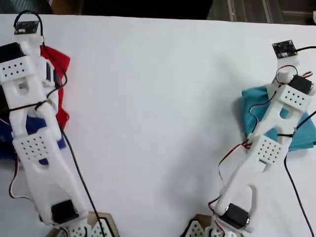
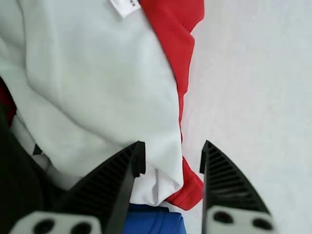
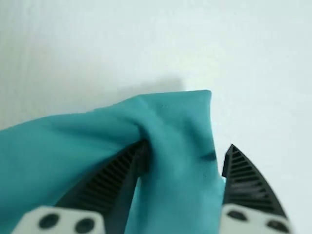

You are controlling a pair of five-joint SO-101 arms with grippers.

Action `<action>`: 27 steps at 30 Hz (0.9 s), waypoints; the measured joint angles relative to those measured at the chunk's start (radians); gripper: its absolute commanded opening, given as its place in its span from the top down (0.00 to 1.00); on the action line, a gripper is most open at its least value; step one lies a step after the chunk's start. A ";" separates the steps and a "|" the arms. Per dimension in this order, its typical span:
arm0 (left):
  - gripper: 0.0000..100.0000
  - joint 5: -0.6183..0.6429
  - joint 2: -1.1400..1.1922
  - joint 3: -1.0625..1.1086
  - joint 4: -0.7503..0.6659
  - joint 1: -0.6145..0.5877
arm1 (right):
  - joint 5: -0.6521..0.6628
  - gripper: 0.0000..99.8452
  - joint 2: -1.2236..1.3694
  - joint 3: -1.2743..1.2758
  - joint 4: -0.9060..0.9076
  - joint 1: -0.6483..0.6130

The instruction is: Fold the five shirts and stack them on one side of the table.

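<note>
From above, the left arm covers most of the pile under it. The red shirt shows as a strip past its elbow, and the blue shirt as a patch cut off by the table's left edge. The arm's own camera shows the heap better. A white shirt with a small sewn label lies crumpled on top of the red one, with blue just below. The left gripper hangs over the white hem, its jaws spread and not pinching anything.

On the right side of the table, the teal shirt is half hidden beneath the right arm, and its outer part is cut off at the edge. The right gripper straddles a raised fold of it with its jaws wide apart. I cannot tell whether either pad presses the cloth.

The table is plain white and smooth. Beyond its far edge runs a dark strip of the room, too dim to make out.
</note>
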 measured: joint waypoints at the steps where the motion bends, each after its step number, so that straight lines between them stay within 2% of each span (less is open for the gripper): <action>1: 0.79 0.000 0.000 0.000 0.000 0.000 | 0.000 0.76 -0.003 0.000 -0.005 0.014; 9: 0.79 0.000 0.000 0.000 0.000 0.000 | 0.000 0.76 -0.038 0.000 -0.012 0.100; 24: 0.79 0.000 0.000 0.000 0.000 0.002 | -0.003 0.76 0.081 -0.023 0.034 0.106; 27: 0.79 0.000 0.000 0.000 0.000 0.002 | 0.017 0.82 0.091 -0.031 0.037 0.106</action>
